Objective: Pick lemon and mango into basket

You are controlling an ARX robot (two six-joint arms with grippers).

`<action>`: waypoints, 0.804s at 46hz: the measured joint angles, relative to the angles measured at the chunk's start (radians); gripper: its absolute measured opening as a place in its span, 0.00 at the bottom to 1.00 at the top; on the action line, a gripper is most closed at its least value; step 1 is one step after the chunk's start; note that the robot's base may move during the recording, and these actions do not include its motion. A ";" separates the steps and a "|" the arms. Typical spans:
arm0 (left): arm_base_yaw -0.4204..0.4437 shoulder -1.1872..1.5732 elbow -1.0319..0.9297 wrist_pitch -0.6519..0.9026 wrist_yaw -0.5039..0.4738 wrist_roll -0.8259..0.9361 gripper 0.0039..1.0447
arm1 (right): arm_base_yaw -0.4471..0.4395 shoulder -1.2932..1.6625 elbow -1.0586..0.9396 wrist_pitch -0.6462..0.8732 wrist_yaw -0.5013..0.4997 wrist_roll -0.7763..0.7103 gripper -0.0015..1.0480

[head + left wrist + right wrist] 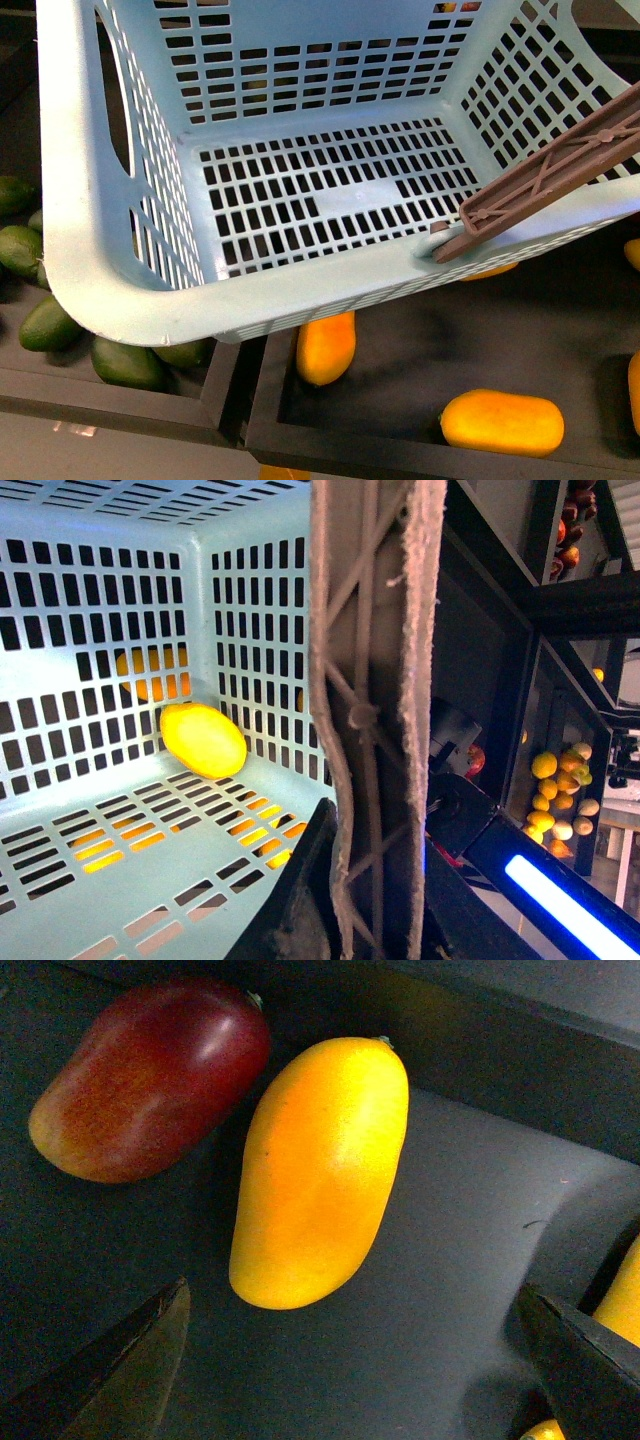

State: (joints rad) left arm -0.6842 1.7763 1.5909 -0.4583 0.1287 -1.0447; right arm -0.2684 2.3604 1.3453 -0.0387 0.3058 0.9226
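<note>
So, step in hand: I judged the lemon part done and the mango pick under way, since nothing sat between my right fingers.
Lemon: the small, smooth yellow oval lemon [203, 740] lay on the slotted floor of the large pale aqua plastic basket [110, 630], against a wall near a corner.
Mango: the long, smooth orange-yellow mango [320, 1170] lay on the dark tray [470, 1260], outside the basket, just beside a red blushed fruit [150, 1080].
Right end effector: my right end effector [360, 1380] hung over the tray near the mango's rounded end, its fingers spread wide and empty.
Left end effector: my left end effector [370, 920] appeared to be pinching the brown ribbed handle [370, 660], carrying the basket over the tray.
Approach: I reckoned I should centre over the mango's thick middle and straddle its short axis. The finger on the red fruit's side needed to slip into the narrow gap, not land on that fruit.
Grip: the smooth, rounded skin would likely slide, so a firm, level squeeze at the widest part seemed wise.
Basket: holding it steady with its mouth open near the tray would make the carry short.
</note>
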 joint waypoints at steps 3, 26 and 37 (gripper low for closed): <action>0.000 0.000 0.000 0.000 0.000 0.000 0.07 | 0.000 0.021 0.017 -0.003 -0.003 0.002 0.92; 0.000 0.000 0.000 0.000 -0.001 0.000 0.07 | -0.001 0.142 0.133 -0.034 -0.003 0.031 0.92; 0.000 0.000 0.000 0.000 0.000 0.000 0.07 | -0.001 0.207 0.188 -0.051 0.002 0.055 0.92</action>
State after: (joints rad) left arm -0.6846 1.7763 1.5909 -0.4583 0.1291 -1.0447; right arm -0.2691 2.5675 1.5337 -0.0895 0.3080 0.9775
